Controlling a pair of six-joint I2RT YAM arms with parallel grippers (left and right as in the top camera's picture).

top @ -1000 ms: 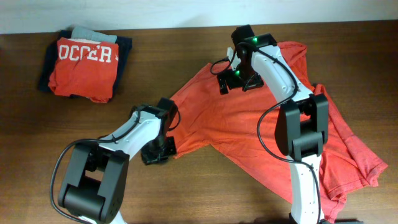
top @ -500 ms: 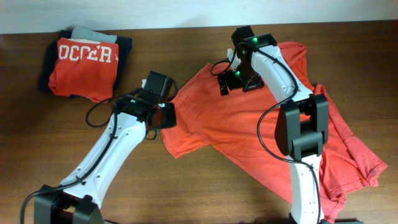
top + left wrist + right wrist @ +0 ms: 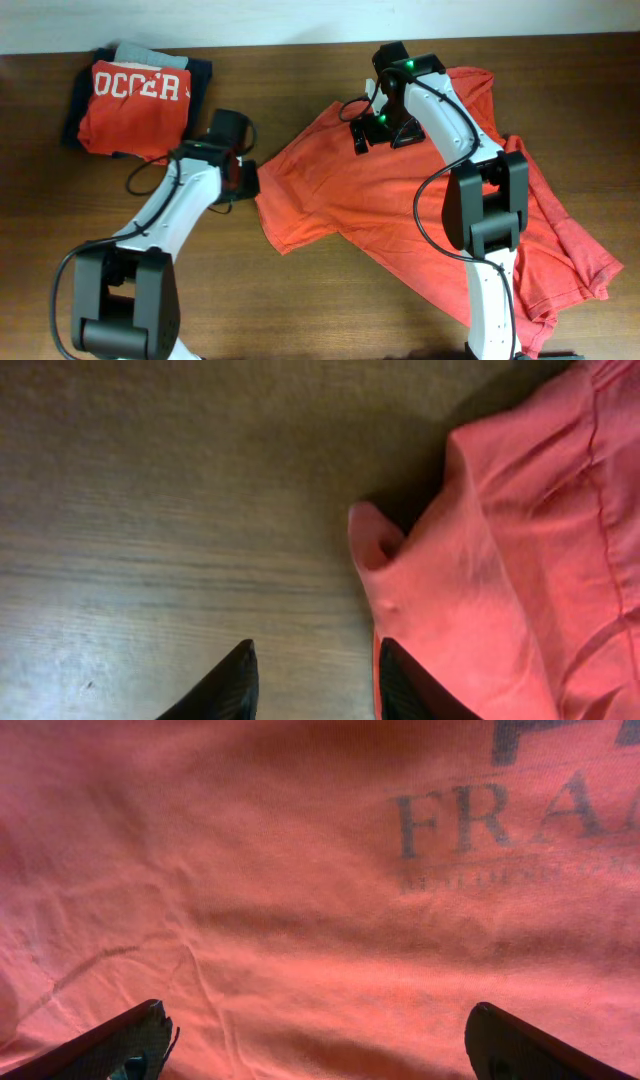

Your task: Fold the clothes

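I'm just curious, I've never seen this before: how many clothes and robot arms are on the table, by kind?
Spread coral-red T-shirt: 1
Folded, stacked (red lettered shirt, navy garment, grey garment): 3
Robot arms (left arm, right arm): 2
Total: 6

Brown wooden table, coral-red T-shirt spread right, folded clothes stack far left

- Left arm: swung away from the near edge of the bench toward the far-left corner, its forearm now stretched out instead of folded back.
- Left gripper: moved off the T-shirt's lower-left corner, up along its left edge, and now sits nearer the folded clothes pile.
- T-shirt, left edge: still about where it was.
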